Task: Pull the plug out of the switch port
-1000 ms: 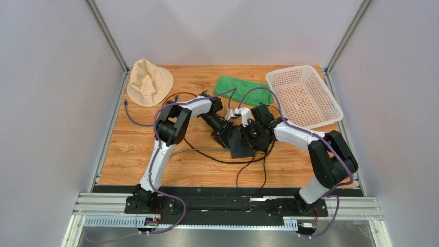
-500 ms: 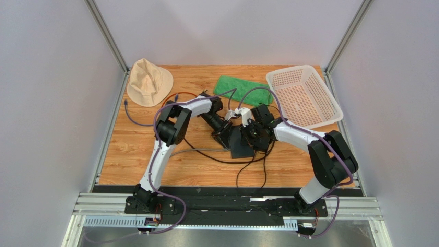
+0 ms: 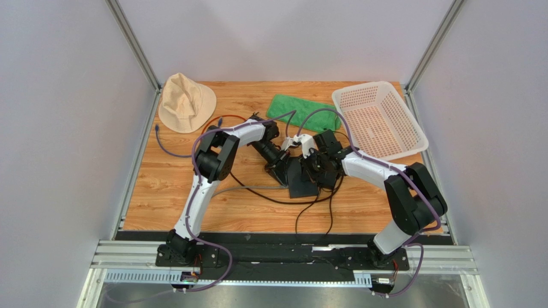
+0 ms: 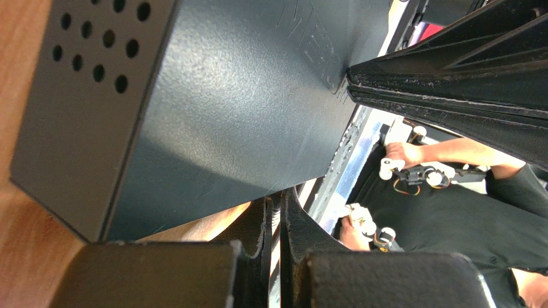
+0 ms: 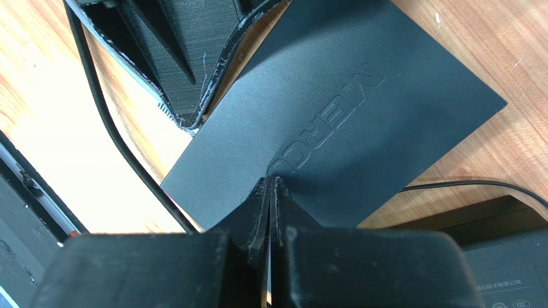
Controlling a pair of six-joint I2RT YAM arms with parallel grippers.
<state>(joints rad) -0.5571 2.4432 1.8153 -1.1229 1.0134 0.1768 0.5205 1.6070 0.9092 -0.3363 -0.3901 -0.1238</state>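
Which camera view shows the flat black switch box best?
The right wrist view: the switch box shows nearly its whole top there, with embossed lettering. The left wrist view shows a big part of the top and a vented side. The top external view shows it small and partly covered.

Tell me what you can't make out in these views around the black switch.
Port and plug: in no view; from the top, the left gripper and right gripper cover the edges of the switch.
Power adapter: right wrist, cut off by the frame's corner.
Black cables: top view, too small to trace their ends.
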